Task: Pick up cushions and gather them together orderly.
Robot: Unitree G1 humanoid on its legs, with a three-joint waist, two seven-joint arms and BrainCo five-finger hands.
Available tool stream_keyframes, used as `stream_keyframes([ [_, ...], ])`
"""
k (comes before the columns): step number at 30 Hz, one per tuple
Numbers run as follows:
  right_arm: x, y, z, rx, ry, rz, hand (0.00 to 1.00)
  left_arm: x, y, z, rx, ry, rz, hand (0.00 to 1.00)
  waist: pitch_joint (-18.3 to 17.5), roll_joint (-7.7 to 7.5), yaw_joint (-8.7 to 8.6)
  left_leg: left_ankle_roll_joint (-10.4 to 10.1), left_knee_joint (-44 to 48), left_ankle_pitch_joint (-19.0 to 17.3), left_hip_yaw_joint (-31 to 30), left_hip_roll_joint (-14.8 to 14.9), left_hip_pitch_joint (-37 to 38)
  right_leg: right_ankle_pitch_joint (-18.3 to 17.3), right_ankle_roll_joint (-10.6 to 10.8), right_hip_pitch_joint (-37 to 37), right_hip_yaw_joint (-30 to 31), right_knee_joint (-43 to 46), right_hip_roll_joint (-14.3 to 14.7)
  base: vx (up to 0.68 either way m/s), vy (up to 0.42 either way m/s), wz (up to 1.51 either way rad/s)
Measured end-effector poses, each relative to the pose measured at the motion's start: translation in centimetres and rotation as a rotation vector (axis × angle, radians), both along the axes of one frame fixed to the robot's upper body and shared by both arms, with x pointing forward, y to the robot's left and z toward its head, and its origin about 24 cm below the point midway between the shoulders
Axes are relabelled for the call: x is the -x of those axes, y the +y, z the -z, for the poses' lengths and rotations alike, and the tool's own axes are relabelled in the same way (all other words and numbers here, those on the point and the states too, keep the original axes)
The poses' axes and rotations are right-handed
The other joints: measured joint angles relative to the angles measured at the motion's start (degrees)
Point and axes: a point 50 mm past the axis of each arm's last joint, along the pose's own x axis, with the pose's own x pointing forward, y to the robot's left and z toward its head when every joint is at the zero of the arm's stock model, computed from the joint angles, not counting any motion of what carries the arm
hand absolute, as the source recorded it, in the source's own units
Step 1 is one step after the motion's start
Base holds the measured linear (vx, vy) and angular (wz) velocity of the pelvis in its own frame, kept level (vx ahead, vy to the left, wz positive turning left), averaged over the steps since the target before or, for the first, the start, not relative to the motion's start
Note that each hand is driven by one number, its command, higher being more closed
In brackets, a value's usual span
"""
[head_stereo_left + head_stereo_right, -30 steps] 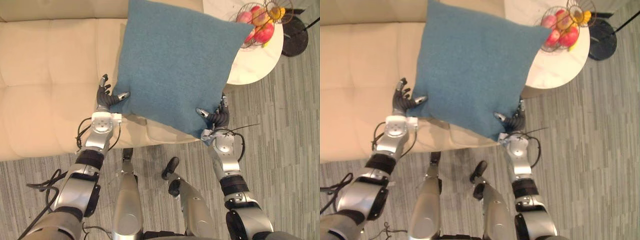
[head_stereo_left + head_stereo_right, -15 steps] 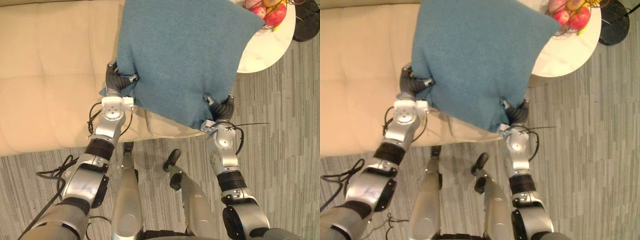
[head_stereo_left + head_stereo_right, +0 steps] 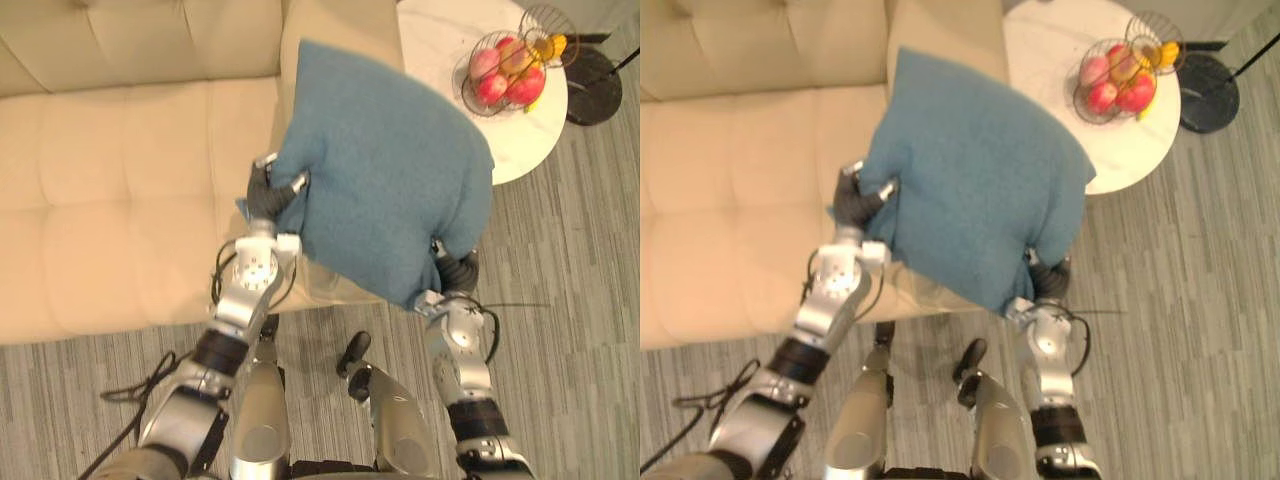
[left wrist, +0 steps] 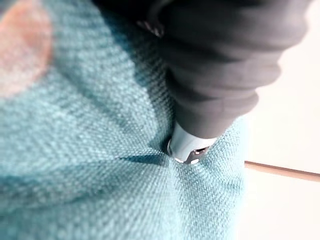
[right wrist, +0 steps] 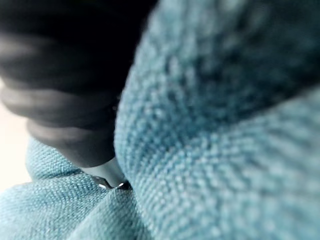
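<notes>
The blue cushion [image 3: 385,170] is in the centre of the frame, held up by 2 hands over the front edge of the beige sofa [image 3: 120,170]. The left hand [image 3: 268,195] has its fingers curled tight on the cushion's left corner. The right hand [image 3: 458,272] pinches the lower right corner, half covered by the cloth.

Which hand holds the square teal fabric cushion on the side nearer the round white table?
The right hand, at the teal cushion's lower corner; the left hand pinches the opposite edge.

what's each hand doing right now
Left hand: closed on a corner of the blue cushion.
Right hand: closed on the same cushion's lower edge, largely hidden behind it.
</notes>
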Motion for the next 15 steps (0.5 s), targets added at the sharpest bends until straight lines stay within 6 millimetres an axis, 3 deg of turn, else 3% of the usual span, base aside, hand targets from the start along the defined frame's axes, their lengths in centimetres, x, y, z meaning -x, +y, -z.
stream_keyframes([
  [2,1.3,0.3,1.7,0.011,0.066,-0.046,1.0,2.3,0.9,2.9,0.027,0.089,-0.014,1.0,-3.45,1.32,-0.17,0.03,-1.3,0.02,-0.04,-0.14,2.85,-0.01,0.07,3.16,-0.5,-1.73,0.23,0.13,-0.023,0.04],
  [5,3.5,0.6,2.9,0.014,0.114,-0.089,1.0,5.5,1.6,5.3,0.084,0.174,-0.026,1.0,-8.44,2.11,-0.54,0.06,-2.89,0.0,-0.13,-0.49,6.27,-0.07,0.36,7.21,-1.01,-4.09,0.38,0.11,-0.003,0.11],
  [9,4.1,1.2,2.1,0.051,0.072,-0.148,1.0,8.0,2.6,6.2,0.149,0.191,-0.056,1.0,-11.43,2.13,-0.59,1.17,-2.94,-1.1,-0.09,-0.57,9.91,0.37,1.01,12.15,-1.36,-6.7,0.93,0.05,0.008,0.06],
  [15,5.0,1.6,2.3,0.056,0.08,-0.184,1.0,10.1,3.0,7.1,0.174,0.225,-0.069,1.0,-16.04,2.03,-0.6,1.67,-2.55,-2.21,0.27,-0.77,11.92,1.5,1.63,15.41,-1.18,-9.52,1.33,0.0,0.003,-0.01],
])
